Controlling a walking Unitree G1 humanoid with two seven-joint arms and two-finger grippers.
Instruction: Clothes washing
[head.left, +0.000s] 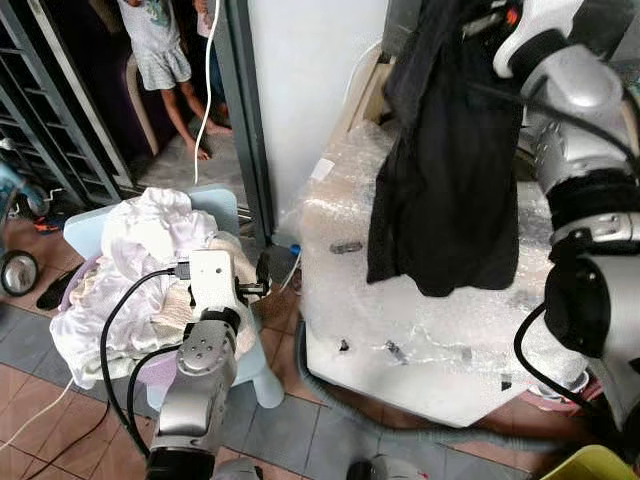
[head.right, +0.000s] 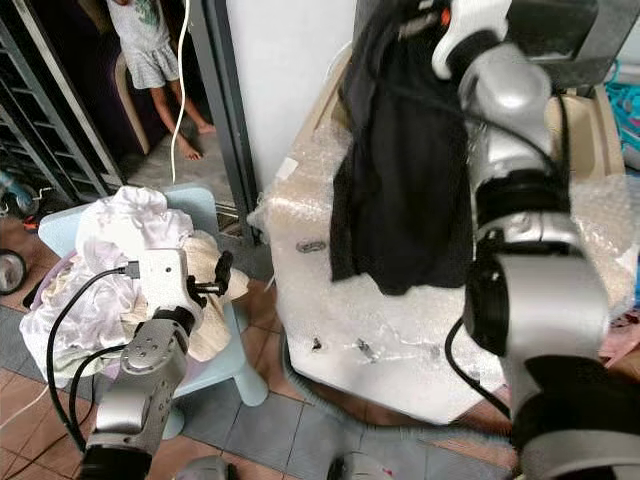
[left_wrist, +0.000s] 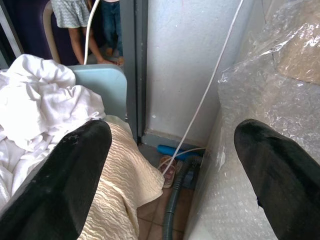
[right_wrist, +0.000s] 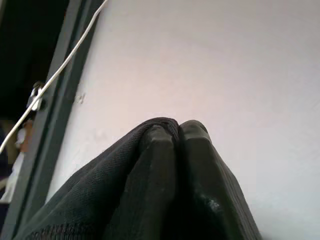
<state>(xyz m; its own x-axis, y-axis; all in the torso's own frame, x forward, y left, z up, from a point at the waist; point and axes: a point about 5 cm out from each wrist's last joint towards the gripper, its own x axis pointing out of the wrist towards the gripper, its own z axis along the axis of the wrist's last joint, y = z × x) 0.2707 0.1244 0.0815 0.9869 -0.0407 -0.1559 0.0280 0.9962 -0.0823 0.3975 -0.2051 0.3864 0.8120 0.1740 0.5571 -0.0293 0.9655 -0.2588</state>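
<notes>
A white wall (head.left: 300, 90) rises behind, with a grey door frame (head.left: 245, 120) beside it. The floor (head.left: 290, 425) has grey and reddish tiles. A pale blue plastic chair (head.left: 225, 215) stands by the frame in daylight.

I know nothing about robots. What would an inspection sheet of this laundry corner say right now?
Surface: bubble-wrapped appliance standing on a tiled floor.
Job's things: black garment hanging above the appliance; pile of white and cream laundry on a light blue chair.
Clutter: grey hose, slipper by the wall.
Grippers: right tool shut on the black garment, raised; left tool open, beside the laundry pile.
Cables: black cables along the left arm; white cord hanging at the doorway.
Surroundings: white wall, a person standing in the doorway.
</notes>
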